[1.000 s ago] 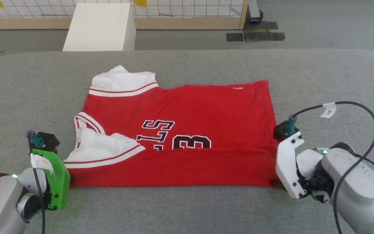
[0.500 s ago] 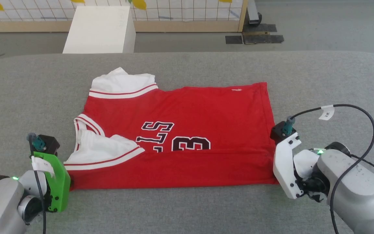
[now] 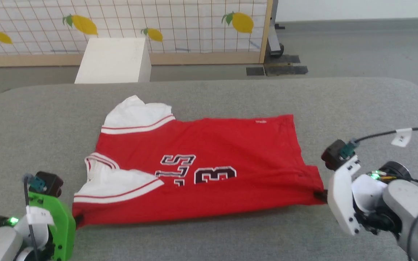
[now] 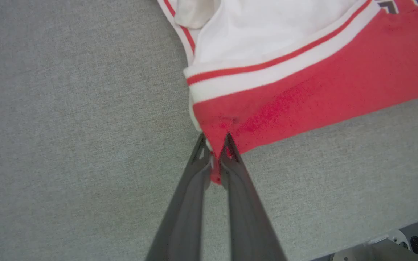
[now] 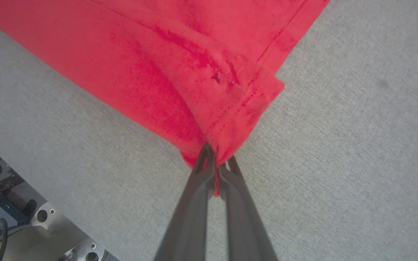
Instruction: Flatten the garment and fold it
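At seven o'clock in the head view, left gripper [image 4: 214, 145], fingers pressed together on the near red corner of the basketball T-shirt [image 3: 230, 181], just under the white sleeve's striped trim. At four o'clock, right gripper [image 5: 218, 157], fingers likewise pinched shut on the near hem corner, cloth creased there. Near edge stretched between them, shadow beneath. Rest of the shirt flat at centre on the grey padded table [image 3: 230, 98], collar toward nine o'clock, near part folded over the lettering. Farther, at eleven o'clock, a white box [image 3: 113, 59]; beyond, a gridded screen [image 3: 158, 21] with lemon pictures.
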